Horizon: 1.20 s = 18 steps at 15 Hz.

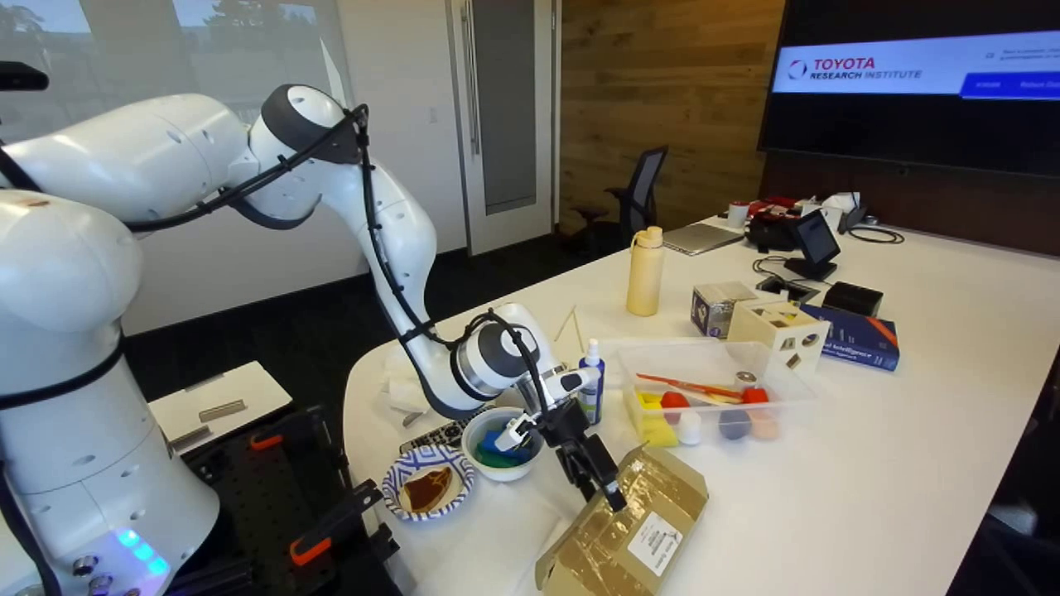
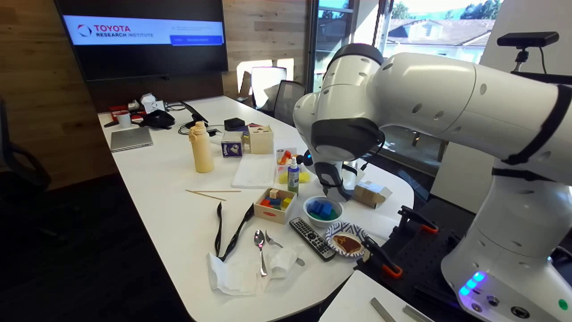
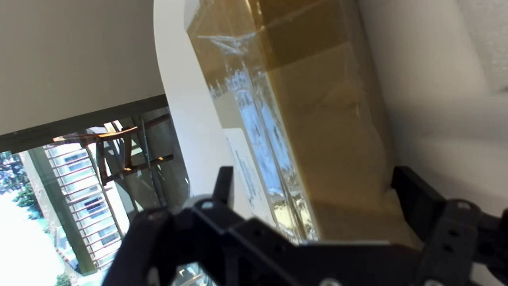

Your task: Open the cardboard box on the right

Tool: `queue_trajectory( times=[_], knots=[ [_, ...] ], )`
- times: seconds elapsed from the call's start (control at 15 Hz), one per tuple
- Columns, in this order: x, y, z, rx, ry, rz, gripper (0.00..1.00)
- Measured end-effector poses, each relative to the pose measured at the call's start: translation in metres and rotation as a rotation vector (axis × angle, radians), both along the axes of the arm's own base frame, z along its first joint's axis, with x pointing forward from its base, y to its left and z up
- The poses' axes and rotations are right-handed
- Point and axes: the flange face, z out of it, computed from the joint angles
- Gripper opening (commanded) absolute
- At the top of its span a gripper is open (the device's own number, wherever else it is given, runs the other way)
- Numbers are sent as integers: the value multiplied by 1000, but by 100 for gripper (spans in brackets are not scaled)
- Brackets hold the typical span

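Straddling an edge of the white-labelled cardboard box (image 1: 614, 538), the gripper (image 3: 313, 178) is spread wide, nothing clasped. “TOYOTA RESEARCH INSTITUTE” is displayed on the screen (image 1: 911, 124).

Glossy white arm (image 1: 407, 225), dark grey joint covers (image 2: 346, 134), black strapped cable (image 1: 286, 163), three blue base lights (image 1: 143, 552), black fingers (image 3: 417, 194)

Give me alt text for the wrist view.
Open gripper, its fingers framing a brown cardboard box with shiny tape; contact is unclear. The box bears a white label, and a bright window shows at lower left.
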Motion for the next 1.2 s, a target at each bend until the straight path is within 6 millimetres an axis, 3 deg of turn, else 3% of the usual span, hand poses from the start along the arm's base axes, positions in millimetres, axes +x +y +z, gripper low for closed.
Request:
queue_trajectory(
  times=[0.33,1.2],
  knots=[
    [-8,0,13,-17,-46,-13,100],
    [-15,-36,67,-78,-210,-100,100]
  ],
)
